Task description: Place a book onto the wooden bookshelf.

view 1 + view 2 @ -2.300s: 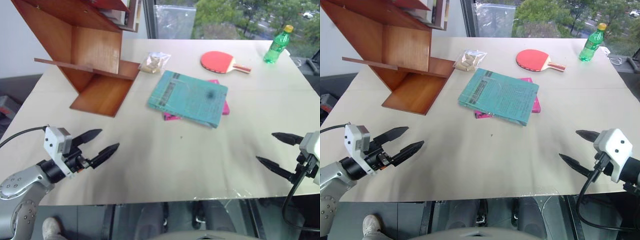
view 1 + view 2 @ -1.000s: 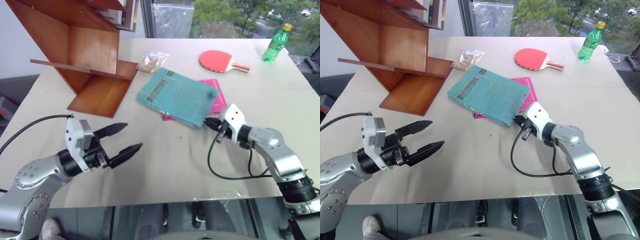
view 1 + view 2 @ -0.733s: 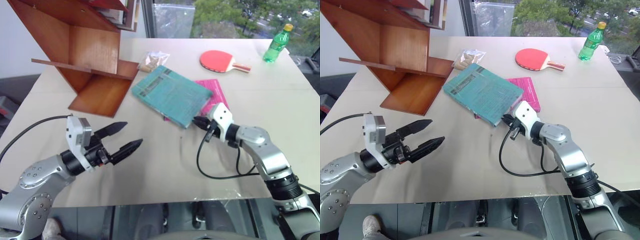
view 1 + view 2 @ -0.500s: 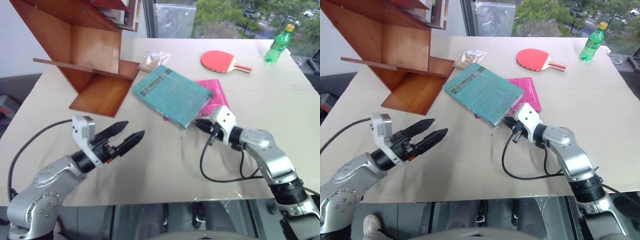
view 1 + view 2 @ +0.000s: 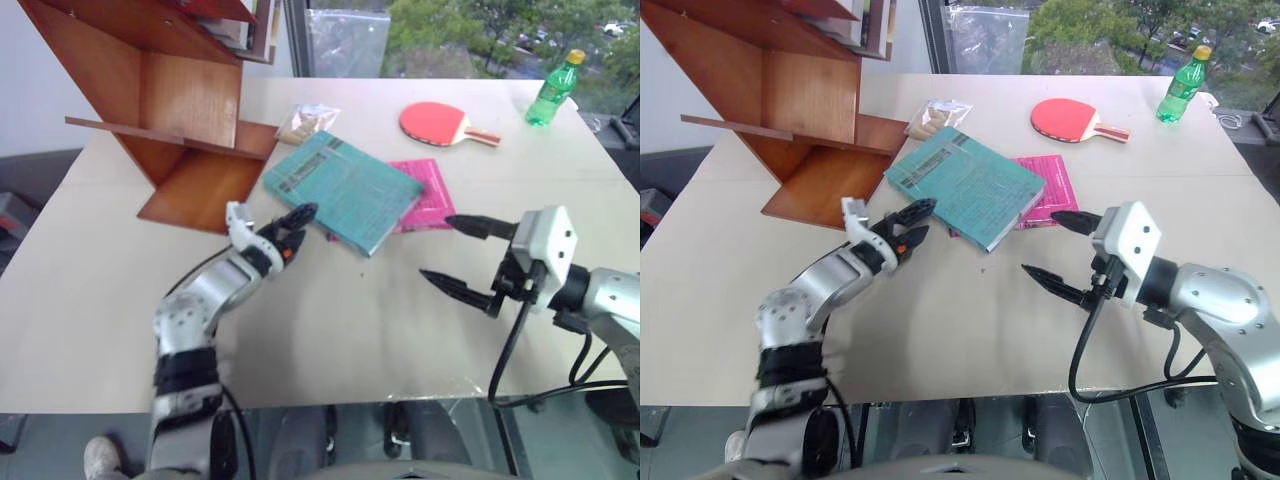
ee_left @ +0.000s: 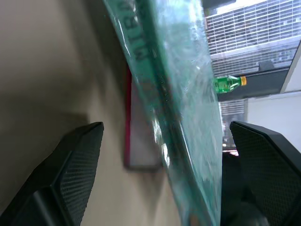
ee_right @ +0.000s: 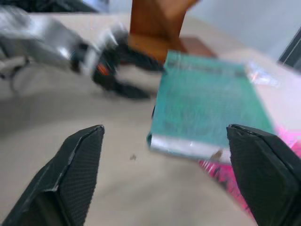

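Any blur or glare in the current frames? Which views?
Right wrist view: motion blur smears the left tool and softens the book. Left wrist view: the book's spine is too close, out of focus, with glare streaks on its plastic wrap. Eye views: sharp except for the motion-blurred left arm, and evenly lit, with soft shadows on the table and bright window light behind the green bottle.

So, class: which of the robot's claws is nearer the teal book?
Left. The left claw is open right at the teal book's near-left edge; the right claw, also open, hangs back off its near-right corner.
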Motion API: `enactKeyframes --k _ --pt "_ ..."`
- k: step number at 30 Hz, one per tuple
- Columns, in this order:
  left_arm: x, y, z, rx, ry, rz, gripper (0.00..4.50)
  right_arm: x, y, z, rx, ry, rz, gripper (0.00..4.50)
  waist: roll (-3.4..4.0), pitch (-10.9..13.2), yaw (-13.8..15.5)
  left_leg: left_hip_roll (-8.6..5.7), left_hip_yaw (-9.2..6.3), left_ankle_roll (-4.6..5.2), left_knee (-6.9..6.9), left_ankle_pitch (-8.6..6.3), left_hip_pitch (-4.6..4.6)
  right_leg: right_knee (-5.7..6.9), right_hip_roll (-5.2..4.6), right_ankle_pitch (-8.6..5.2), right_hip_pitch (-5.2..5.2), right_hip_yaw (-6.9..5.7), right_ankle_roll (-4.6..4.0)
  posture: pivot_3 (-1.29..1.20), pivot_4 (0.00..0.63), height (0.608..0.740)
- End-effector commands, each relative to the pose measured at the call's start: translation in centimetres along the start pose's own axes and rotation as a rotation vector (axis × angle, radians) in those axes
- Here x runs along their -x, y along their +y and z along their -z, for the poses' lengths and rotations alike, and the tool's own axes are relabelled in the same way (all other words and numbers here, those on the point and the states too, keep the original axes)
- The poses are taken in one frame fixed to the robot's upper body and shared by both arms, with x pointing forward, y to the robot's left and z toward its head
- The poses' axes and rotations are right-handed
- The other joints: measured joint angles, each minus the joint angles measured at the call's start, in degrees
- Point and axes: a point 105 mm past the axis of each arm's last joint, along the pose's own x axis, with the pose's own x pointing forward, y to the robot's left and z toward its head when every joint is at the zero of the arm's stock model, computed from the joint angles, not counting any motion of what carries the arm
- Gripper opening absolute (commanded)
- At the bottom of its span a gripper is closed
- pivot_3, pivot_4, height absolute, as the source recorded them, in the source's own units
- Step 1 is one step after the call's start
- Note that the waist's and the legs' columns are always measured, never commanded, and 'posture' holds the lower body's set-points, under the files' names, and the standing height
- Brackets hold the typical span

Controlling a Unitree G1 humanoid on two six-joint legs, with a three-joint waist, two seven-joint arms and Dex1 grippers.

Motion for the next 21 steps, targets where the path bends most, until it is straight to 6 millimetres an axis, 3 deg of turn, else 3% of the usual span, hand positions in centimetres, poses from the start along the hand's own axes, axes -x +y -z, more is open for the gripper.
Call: enactKeyframes --k 1,5,8,11,16,18,21 --pt "-2.2 0.0 -1.2 0.056 -0.033 0.022 4.5 0.2 0.1 -1.7 0.051 -0.035 0.035 4.3 0.0 0.0 0.03 0.0 0.0 0.0 0.0 0.01 0.01 0.0 0.01 0.0 0.01 -0.01 0.0 0.0 0.15 0.74" --pt "-4.1 -0.4 -1.3 0.122 -0.021 0.064 4.5 0.6 0.5 -1.7 0.056 -0.021 0.047 4.3 -0.02 0.0 -0.03 -0.02 0.07 -0.01 0.0 0.01 0.01 -0.02 0.01 0.0 0.0 -0.04 0.01 0.0 0.15 0.74" --pt "-4.8 -0.1 -1.0 0.169 -0.016 0.075 3.76 1.1 0.8 -1.5 0.059 -0.014 0.058 4.38 -0.03 -0.01 0.06 -0.02 0.03 -0.01 -0.01 0.01 -0.04 -0.07 0.0 -0.01 0.0 -0.04 0.02 0.0 0.15 0.74" --pt "-4.9 -0.2 -0.7 0.202 -0.012 0.1 2.32 1.8 1.0 -1.3 0.062 -0.013 0.067 4.38 -0.02 -0.01 0.0 -0.02 0.04 -0.01 -0.01 0.01 -0.04 -0.09 -0.01 -0.01 0.0 -0.03 0.03 0.0 0.15 0.74" --pt "-4.2 -0.6 -1.0 0.233 -0.011 0.133 1.15 2.6 1.1 -1.3 0.072 -0.031 0.083 4.38 -0.03 -0.01 0.03 -0.01 0.01 -0.02 0.0 0.02 0.01 -0.03 -0.02 -0.08 0.02 0.01 0.15 0.0 0.15 0.74" --pt "-3.4 -1.2 -1.0 0.238 0.003 0.163 0.42 2.8 1.2 -1.4 0.075 -0.044 0.086 4.38 -0.03 -0.01 -0.05 -0.01 0.01 -0.02 0.0 0.02 0.01 -0.03 -0.02 -0.09 0.02 0.03 0.16 0.0 0.15 0.74" --pt "-1.8 -3.0 -0.3 0.216 0.039 0.228 0.42 3.2 1.0 -1.6 0.079 -0.062 0.091 4.38 -0.04 0.0 -0.12 0.01 0.01 -0.02 -0.01 0.01 0.03 -0.04 -0.03 -0.05 0.02 0.09 0.11 0.0 0.15 0.74"
